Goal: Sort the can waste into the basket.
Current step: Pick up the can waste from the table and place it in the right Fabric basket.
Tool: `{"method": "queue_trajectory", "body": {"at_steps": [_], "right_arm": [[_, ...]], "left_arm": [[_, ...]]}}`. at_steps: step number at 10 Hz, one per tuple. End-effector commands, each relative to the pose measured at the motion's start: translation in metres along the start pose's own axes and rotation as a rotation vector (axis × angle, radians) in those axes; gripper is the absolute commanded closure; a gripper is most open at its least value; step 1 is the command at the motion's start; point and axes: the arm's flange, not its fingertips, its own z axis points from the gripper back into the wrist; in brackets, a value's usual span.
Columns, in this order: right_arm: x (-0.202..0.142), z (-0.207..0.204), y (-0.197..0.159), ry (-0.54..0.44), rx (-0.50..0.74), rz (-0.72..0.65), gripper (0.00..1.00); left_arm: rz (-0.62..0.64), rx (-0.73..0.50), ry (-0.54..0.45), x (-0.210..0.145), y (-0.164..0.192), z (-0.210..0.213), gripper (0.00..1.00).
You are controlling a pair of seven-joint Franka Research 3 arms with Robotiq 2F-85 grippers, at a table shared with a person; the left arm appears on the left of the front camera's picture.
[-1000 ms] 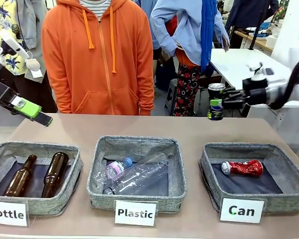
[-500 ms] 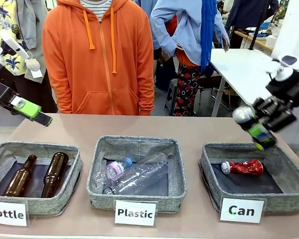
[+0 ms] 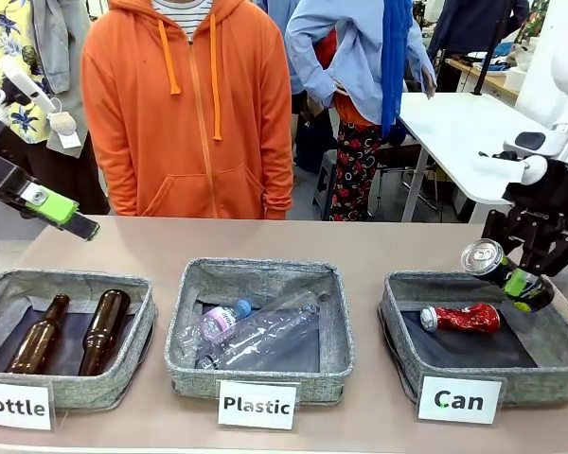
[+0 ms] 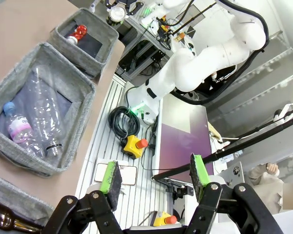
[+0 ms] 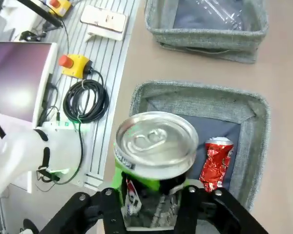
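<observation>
The dark can (image 3: pixel 506 274) with a silver top (image 5: pixel 156 139) hangs tilted over the back of the grey basket (image 3: pixel 398 326) labelled "Can". My right gripper (image 3: pixel 533 265) is shut on its sides, and in the right wrist view the can sits between the gripper's (image 5: pixel 154 195) fingers above the basket (image 5: pixel 200 92). A crushed red can (image 3: pixel 462 319) lies on the basket's dark lining (image 5: pixel 215 163). My left gripper (image 3: pixel 62 213) stands open and empty, high over the table's left end, its green pads apart (image 4: pixel 156 175).
A "Plastic" bin (image 3: pixel 260 271) with clear bottles sits mid-table, and a "Bottle" bin (image 3: pixel 71 281) with two brown bottles at the left. A person in an orange hoodie (image 3: pixel 189 113) stands at the far edge. Bare table lies behind the bins.
My right arm has carried the dark can from the table's far side toward the near side, at about the same height. The can has tipped from upright to tilted over the "Can" basket. The left arm is still.
</observation>
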Motion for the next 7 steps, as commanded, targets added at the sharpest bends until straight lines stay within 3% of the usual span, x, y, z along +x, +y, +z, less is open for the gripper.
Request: {"method": "queue_trajectory", "body": {"at_steps": [1, 5, 6, 7], "right_arm": [[-0.007, 0.000, -0.004, -0.011, -0.023, 0.006, 0.00], [-0.008, -0.003, -0.012, -0.025, -0.012, -0.001, 0.00], [-0.009, 0.000, -0.014, -0.081, -0.045, -0.025, 0.00], [-0.011, 0.006, -0.016, -0.206, -0.070, -0.058, 0.00]], "left_arm": [[-0.002, -0.009, -0.005, -0.001, -0.003, 0.002, 0.25], [-0.002, -0.009, -0.005, -0.001, -0.003, 0.002, 0.25], [-0.002, -0.009, -0.005, -0.001, -0.003, 0.002, 0.25], [-0.002, -0.009, -0.005, -0.001, -0.003, 0.002, 0.25]]}}
